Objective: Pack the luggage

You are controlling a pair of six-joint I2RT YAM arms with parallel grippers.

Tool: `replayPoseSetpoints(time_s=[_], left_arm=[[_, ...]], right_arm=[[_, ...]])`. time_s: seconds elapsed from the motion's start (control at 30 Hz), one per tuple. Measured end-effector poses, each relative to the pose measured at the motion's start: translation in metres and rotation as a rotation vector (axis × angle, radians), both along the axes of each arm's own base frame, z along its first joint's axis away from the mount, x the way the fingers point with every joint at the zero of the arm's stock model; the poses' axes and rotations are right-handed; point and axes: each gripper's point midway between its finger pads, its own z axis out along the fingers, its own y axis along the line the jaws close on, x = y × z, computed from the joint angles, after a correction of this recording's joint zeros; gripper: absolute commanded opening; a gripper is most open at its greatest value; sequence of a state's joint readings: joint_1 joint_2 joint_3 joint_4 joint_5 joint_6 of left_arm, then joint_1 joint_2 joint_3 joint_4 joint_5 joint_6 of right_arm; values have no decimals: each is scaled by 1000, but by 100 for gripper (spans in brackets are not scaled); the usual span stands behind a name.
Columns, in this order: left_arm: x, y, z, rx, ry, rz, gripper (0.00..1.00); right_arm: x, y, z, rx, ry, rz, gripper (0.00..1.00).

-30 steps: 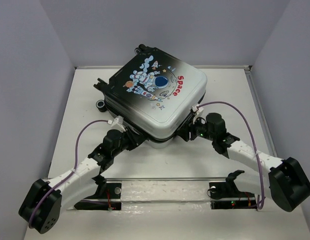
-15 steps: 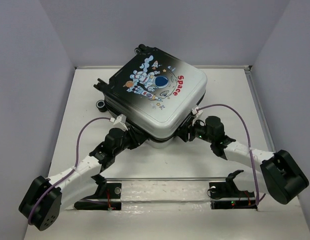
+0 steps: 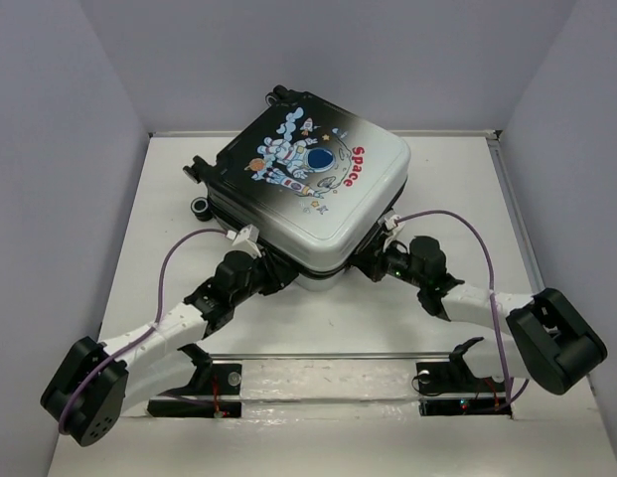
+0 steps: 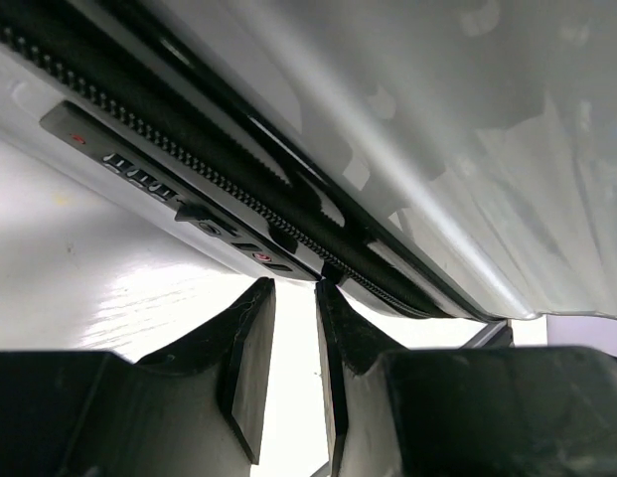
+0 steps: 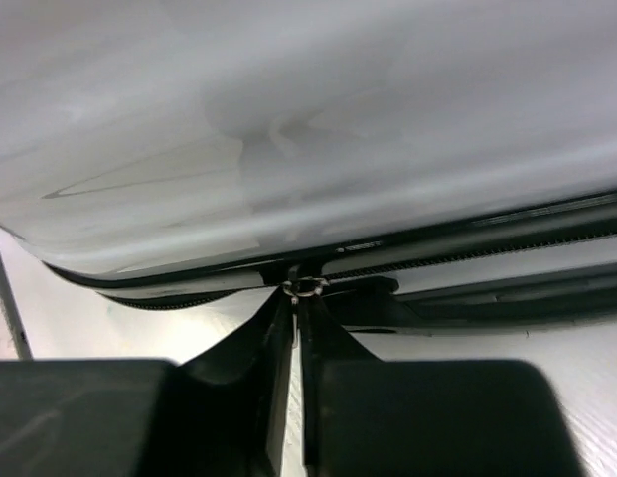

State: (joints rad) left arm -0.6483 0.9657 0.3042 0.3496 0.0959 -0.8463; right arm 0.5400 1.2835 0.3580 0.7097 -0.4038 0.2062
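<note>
On the white table (image 3: 169,209), toward the back: the luggage (image 3: 313,189) lies flat with its lid facing up, both arms at its near edge.

Zipping looks to be the step in hand. The right gripper (image 5: 293,298) is pinched almost closed on the small metal zip pull (image 5: 304,287). The left gripper (image 4: 295,290) holds nothing, its fingers a narrow slit apart just below the zip track (image 4: 238,189), near the combination lock (image 4: 139,171). The next move probably calls for drawing the pull along the seam while the left steadies the shell. Bare table flanks both arms.
</note>
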Motion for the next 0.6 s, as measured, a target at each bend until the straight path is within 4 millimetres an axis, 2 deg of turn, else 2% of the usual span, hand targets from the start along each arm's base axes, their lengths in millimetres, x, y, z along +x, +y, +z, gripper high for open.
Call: replayPoseSetpoints(time_s=[0.17,0.27,0.4,0.6], left_arm=[[2,-7,1,1,3,-15,34],[4,-12,1,-2,5,-24,34],[6,-21,2,-7,11,-50,34],[2,-37,-4,-14,40,-77,33]], right_arm=[[-13,2,-2,31,46,-18,7],[-36,13,-3,34,74,6,7],[-73,37,-4,24,113,38,7],[-83,58,-6,-10,167,-104,7]])
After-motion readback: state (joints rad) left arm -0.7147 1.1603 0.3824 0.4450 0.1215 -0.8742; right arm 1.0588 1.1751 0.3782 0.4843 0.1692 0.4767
